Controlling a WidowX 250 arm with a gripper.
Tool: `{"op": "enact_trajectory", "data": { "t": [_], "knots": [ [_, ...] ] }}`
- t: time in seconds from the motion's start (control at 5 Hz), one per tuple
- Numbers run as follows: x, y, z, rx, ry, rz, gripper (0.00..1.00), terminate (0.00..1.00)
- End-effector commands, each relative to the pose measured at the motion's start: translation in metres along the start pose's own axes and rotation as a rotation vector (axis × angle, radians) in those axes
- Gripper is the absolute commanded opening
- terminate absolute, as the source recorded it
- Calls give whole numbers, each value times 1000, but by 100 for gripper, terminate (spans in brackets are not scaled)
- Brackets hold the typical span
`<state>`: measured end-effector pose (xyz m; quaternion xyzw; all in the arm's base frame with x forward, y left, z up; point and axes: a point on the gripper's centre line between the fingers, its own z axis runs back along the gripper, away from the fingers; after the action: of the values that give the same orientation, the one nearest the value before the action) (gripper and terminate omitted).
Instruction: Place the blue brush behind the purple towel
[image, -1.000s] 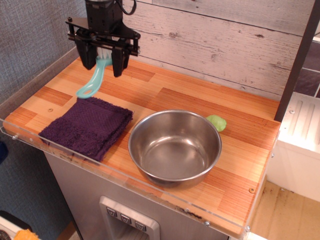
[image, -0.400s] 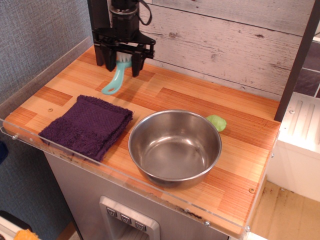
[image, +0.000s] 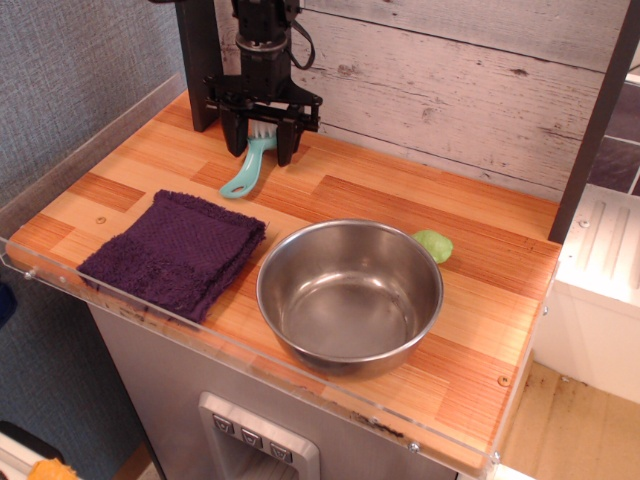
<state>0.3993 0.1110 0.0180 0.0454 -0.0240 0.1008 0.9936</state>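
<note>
The blue brush (image: 244, 178) is a light teal plastic brush with white bristles. It hangs tilted, head up between my fingers, and its handle tip is at or just above the counter behind the purple towel. My gripper (image: 261, 154) points straight down near the back wall and is shut on the brush head. The purple towel (image: 175, 250) lies folded at the front left of the wooden counter (image: 480, 250), a short way in front of the brush and apart from it.
A steel bowl (image: 350, 295) stands at the front middle, right of the towel. A small green lump (image: 433, 245) lies behind the bowl's right rim. A white plank wall (image: 450, 80) runs along the back. A clear lip (image: 150, 315) edges the front.
My gripper has moved right and back toward the wall with the brush in it, and lower toward the counter. The towel, bowl and green lump have not moved.
</note>
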Motion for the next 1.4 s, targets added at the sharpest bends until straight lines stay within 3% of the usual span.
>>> {"op": "enact_trajectory", "data": {
  "t": [0.0, 0.2, 0.4, 0.6, 0.8, 1.0, 1.2],
  "knots": [
    [4, -7, 71, 3, -150, -33, 100, 0],
    [-16, -13, 122, -26, -241, -59, 100, 0],
    [-48, -22, 150, -62, -245, -58, 100, 0],
    [-81, -34, 142, -108, -188, -106, 100, 0],
    [-94, -39, 130, -115, -136, -160, 100, 0],
    [-100, -37, 127, -77, -94, -218, 100, 0],
    [-100, -37, 127, -77, -94, -218, 100, 0]
  ]
}}
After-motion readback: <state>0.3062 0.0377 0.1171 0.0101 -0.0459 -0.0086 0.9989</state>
